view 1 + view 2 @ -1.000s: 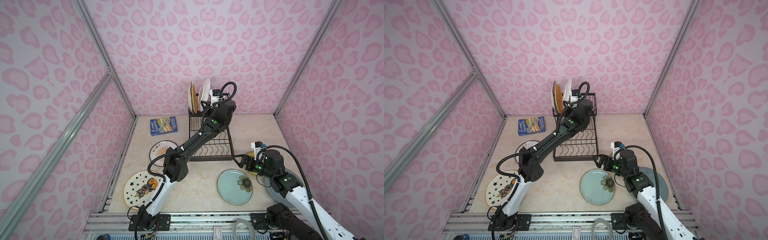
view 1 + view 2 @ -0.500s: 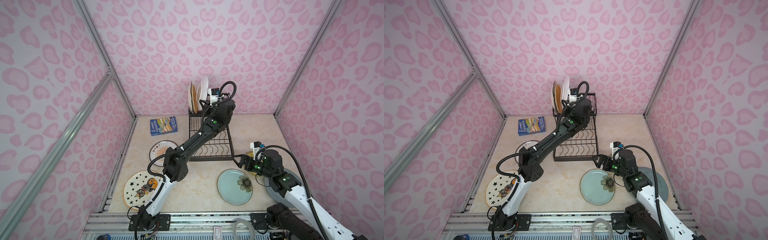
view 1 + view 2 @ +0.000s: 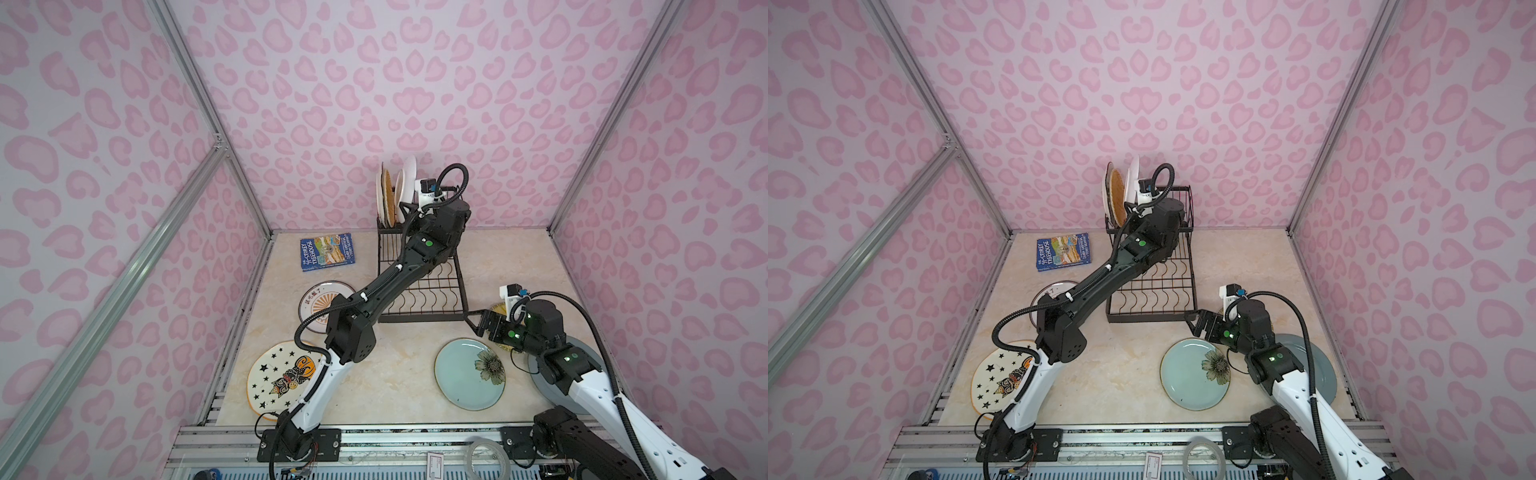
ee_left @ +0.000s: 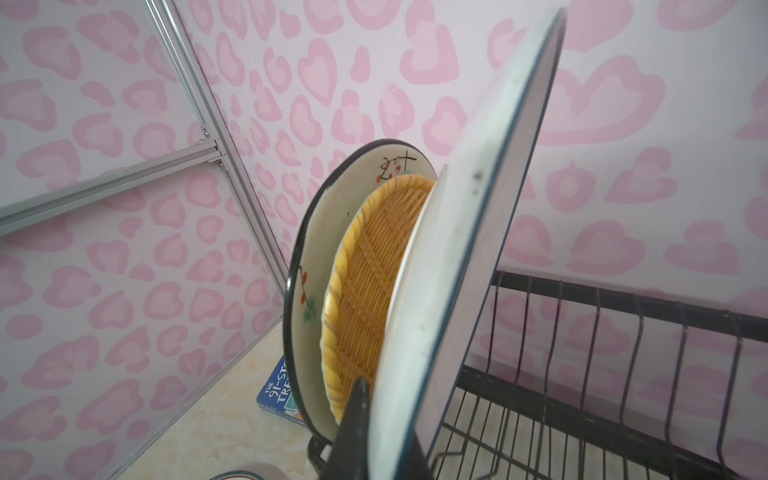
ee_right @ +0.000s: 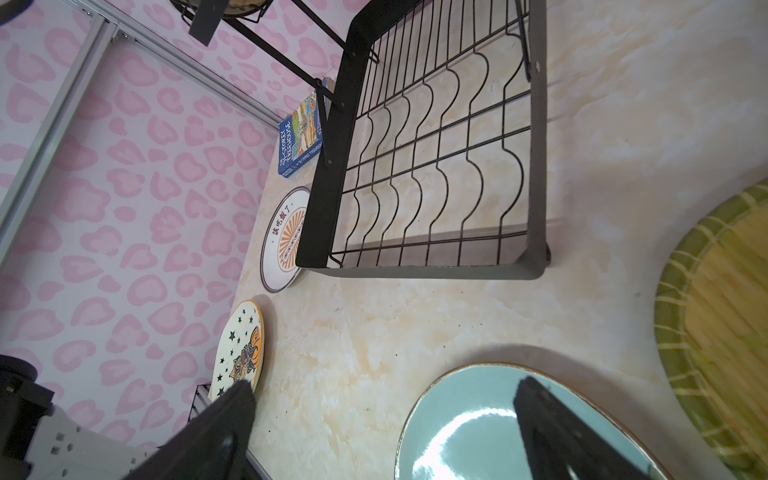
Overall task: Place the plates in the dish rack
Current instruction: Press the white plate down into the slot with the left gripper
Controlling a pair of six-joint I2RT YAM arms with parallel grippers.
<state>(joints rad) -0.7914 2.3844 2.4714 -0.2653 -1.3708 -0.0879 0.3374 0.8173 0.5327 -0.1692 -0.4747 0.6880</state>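
Note:
The black wire dish rack (image 3: 419,291) (image 3: 1154,291) (image 5: 436,166) stands at the back middle. In its raised basket a dark-rimmed white plate (image 4: 316,257) and a yellow woven plate (image 4: 374,270) (image 3: 387,195) stand upright. My left gripper (image 4: 386,415) (image 3: 411,203) is shut on a blue-rimmed white plate (image 4: 478,208) (image 3: 409,178), held upright beside them in the basket. My right gripper (image 5: 384,384) (image 3: 473,320) (image 3: 1192,322) hangs open over the table between the rack's front corner and a flat teal flower plate (image 3: 465,374) (image 3: 1187,370) (image 5: 478,428).
A star-pattern plate (image 3: 278,374) (image 5: 239,345) and a sunburst plate (image 3: 318,299) (image 5: 284,237) lie on the left. A grey-blue plate (image 3: 1320,374) lies under the right arm, a second woven plate (image 5: 727,332) beside it. A blue book (image 3: 327,251) lies left of the rack.
My left gripper has edged the held white plate slightly toward the standing plates. The right arm has barely moved.

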